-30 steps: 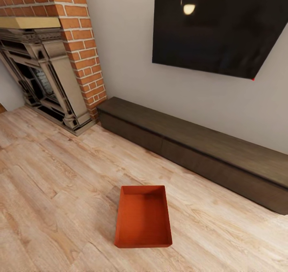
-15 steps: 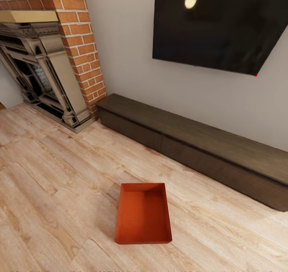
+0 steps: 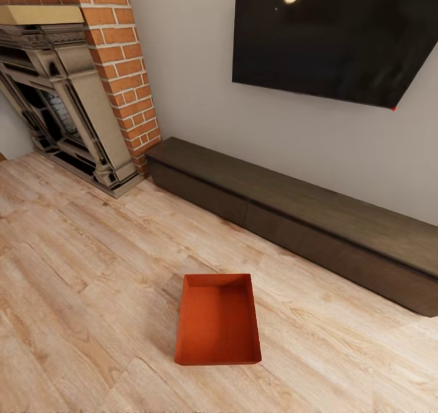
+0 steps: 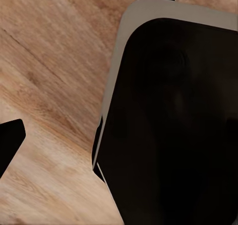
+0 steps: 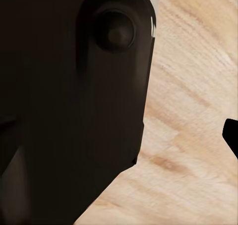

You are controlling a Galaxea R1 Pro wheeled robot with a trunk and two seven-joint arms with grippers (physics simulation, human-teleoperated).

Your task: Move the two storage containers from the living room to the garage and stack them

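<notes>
Storage container: one orange-red bin (image 3: 218,320) lies open and empty on the light wood plank floor (image 3: 79,267) of the living room, in front of the robot.
Fireplace: brick surround (image 3: 118,66) at left.
Low cabinet: long dark unit (image 3: 292,218) beyond the bin, under a black screen (image 3: 328,36).
Progress: nothing lifted or carried yet; garage stacking all remains.
Second container: not visible here.
End effectors: wrist views show dark housing over planks; how far either is open I cannot tell, nor any hold.

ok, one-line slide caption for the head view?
Orange-red storage container on the wood plank floor, before a low dark cabinet.
</notes>
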